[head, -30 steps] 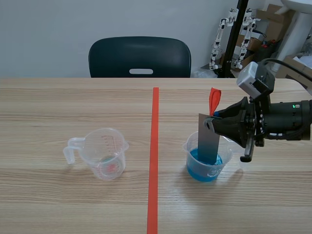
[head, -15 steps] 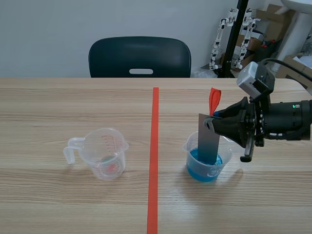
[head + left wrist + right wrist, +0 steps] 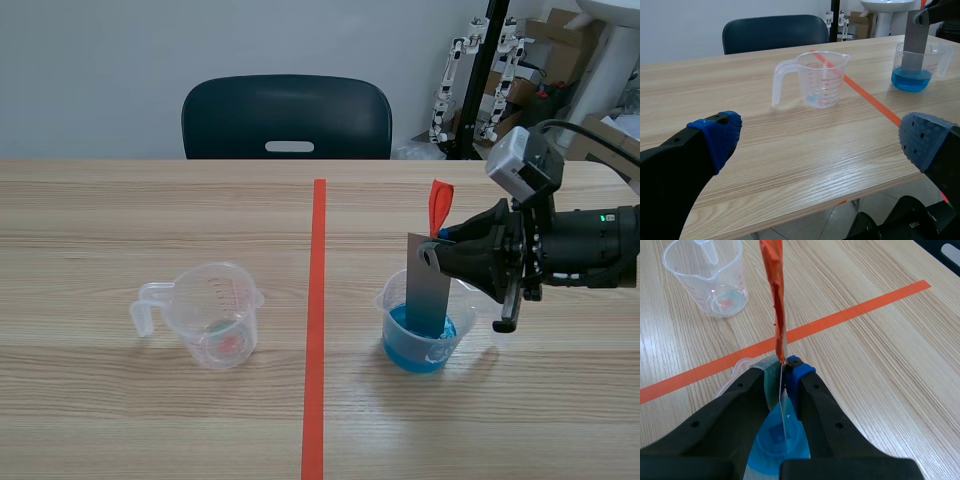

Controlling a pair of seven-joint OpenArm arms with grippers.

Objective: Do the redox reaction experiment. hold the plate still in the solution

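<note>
**Asker:** Plate [image 3: 426, 298] first: where is it?

**Watcher:** Lower right of centre in the scene view. It stands upright in the clear beaker [image 3: 388, 306], with its bottom end dipped in the blue solution [image 3: 415, 350]. A red tag [image 3: 440, 204] rises from its top edge.

**Asker:** And the claw on it?

**Watcher:** The right gripper [image 3: 436, 252] is clamped on the plate's upper corner. In the right wrist view both fingers [image 3: 747, 390] press against the plate's thin edge. The tag sticks up just ahead of them, and the blue liquid lies below.

**Asker:** How is the arm posed?

**Watcher:** The right arm [image 3: 585, 245] comes in from the right edge at mid-height. It lies roughly level above the table [image 3: 120, 210], and its gripper points toward the frame's left.

**Asker:** The other claw?

**Watcher:** The left gripper [image 3: 822, 137] has its fingers spread wide apart, with the blue pads [image 3: 720, 131] showing, low over the table's near edge. Ahead of it stands a clear measuring cup [image 3: 215, 315], at the lower left of centre in the scene view. The orange tape line [image 3: 316, 330] runs between that cup and the beaker.
</note>
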